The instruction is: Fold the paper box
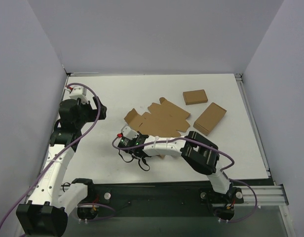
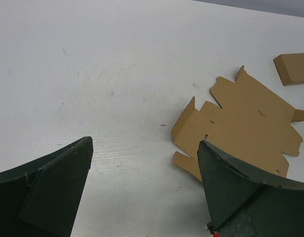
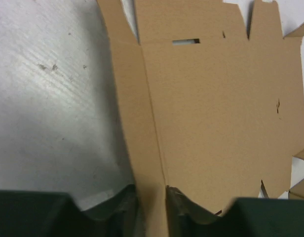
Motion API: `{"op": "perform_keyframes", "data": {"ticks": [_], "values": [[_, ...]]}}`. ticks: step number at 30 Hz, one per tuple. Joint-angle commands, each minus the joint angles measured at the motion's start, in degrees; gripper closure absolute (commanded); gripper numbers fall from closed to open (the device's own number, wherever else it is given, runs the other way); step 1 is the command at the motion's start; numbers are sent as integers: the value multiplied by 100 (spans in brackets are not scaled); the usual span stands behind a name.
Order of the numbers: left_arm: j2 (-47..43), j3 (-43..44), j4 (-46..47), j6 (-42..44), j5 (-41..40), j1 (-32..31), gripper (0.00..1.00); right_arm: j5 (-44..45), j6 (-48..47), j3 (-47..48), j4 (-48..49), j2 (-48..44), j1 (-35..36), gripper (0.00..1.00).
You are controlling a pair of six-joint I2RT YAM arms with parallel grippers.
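The paper box is a flat die-cut brown cardboard sheet lying in the middle of the white table. My right gripper is at the sheet's near left edge. In the right wrist view the right gripper is closing on a narrow side flap of the sheet, with the fold line just beside its right finger. My left gripper hangs over the table to the left of the sheet, apart from it. In the left wrist view the left gripper is wide open and empty, with the sheet to its right.
Two smaller ready-made brown boxes lie right of the sheet: one at the back and a longer one nearer. The back one also shows in the left wrist view. White walls close in the table on three sides.
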Motion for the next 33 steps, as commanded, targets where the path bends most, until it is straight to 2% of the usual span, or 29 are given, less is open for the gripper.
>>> {"op": "perform_keyframes", "data": {"ticks": [1,4,8,11,15,16,17,18,19,21,25,26,29,32,33], "values": [[-65,61,198,-26,56,42,3,-212,75,565,-321,37,-193,86],[-100,61,190,-26,30,34,3,-388,435,1197,-673,142,-351,100],[-135,61,172,-18,-32,34,3,-1326,1610,1962,-937,335,-667,100],[-161,70,146,-9,-93,34,3,-1680,2244,2393,-929,537,-887,100],[-153,78,146,0,-120,34,3,-2399,3133,2737,-578,801,-1115,100],[-161,70,146,17,-137,34,3,-2506,3178,2824,-516,810,-1168,85],[-144,61,137,18,-146,34,3,-2585,3222,2851,-481,784,-1247,74],[-126,61,120,26,-189,34,3,-2621,3266,2860,-402,732,-1291,50],[-117,61,111,44,-207,34,3,-2630,3240,2738,-349,644,-1326,41],[-30,43,84,44,-225,34,3,-2647,3196,2475,-139,249,-1449,28],[339,-1,119,-166,73,-27,3,-2726,3030,1465,275,-717,-1801,26],[566,-1,111,-202,100,-71,3,-2761,3003,949,354,-1137,-1906,25],[1067,26,-12,-334,4,-413,3,-2841,2854,61,574,-1954,-2371,25],[1445,-167,161,-868,388,-687,4,-2893,2565,-722,618,-2693,-2899,26],[1508,-298,311,-1322,643,-722,7,-2928,2511,-891,618,-2870,-3126,25]]}}
